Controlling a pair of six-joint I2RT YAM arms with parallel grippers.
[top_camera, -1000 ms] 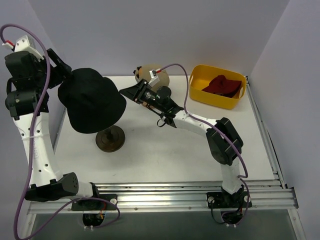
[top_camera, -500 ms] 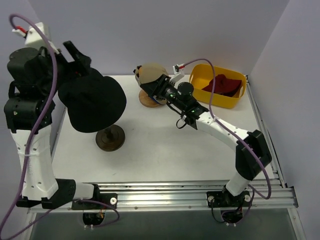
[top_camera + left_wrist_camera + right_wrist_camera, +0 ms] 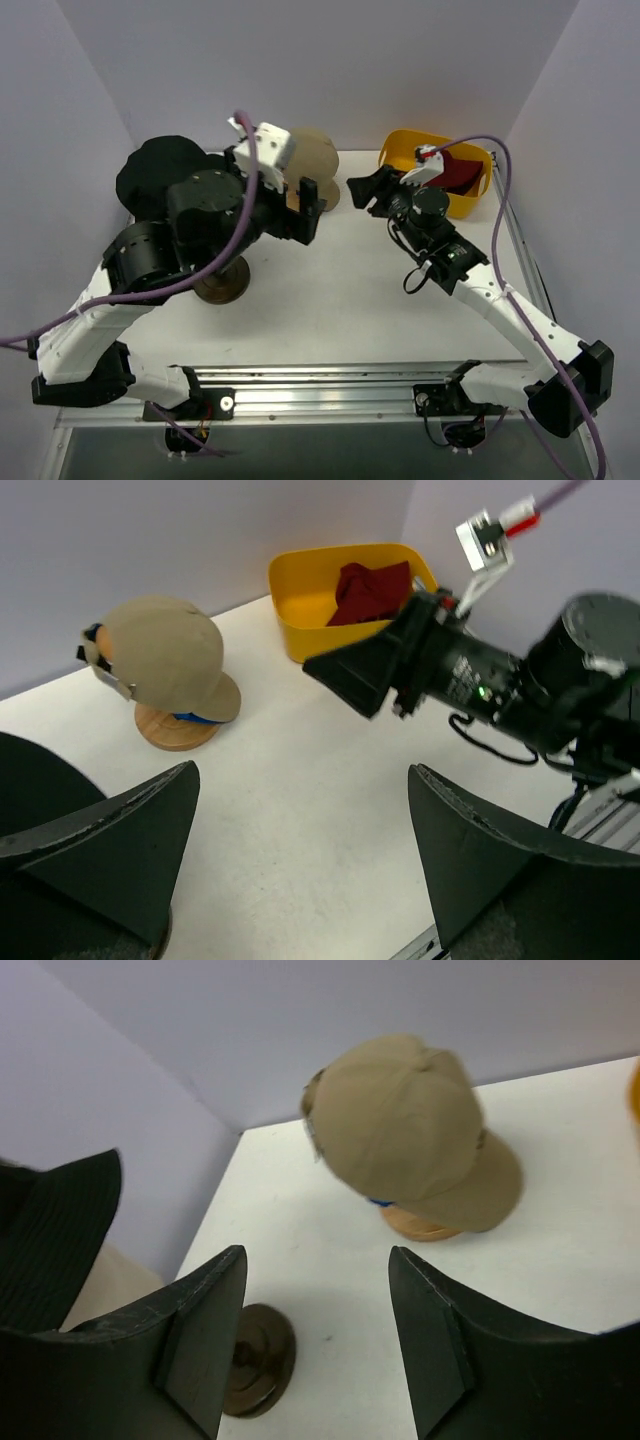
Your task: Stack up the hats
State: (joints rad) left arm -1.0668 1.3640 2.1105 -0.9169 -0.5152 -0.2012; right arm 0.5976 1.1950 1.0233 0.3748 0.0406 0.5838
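Wooden stand point(image 3: 222, 283) is seen near-left on the counter point(image 3: 330, 310). Left tool point(image 3: 302, 772) is held wide apart, nothing between the fingers. Right tool point(image 3: 315, 1255) is also apart and empty, raised over the counter. Tan cap point(image 3: 160, 655) is set over blue cap point(image 3: 188, 718) on a round base at the back. Black hat point(image 3: 150, 175) is seen far left. Red hat point(image 3: 370, 588) is lying in yellow bin point(image 3: 300, 620), far right.

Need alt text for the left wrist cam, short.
A tan cap sits over a round wooden base on a white table, with a dark red hat in a yellow bin to its right. The right gripper points in from the right, and the left gripper's open fingers frame the foreground.
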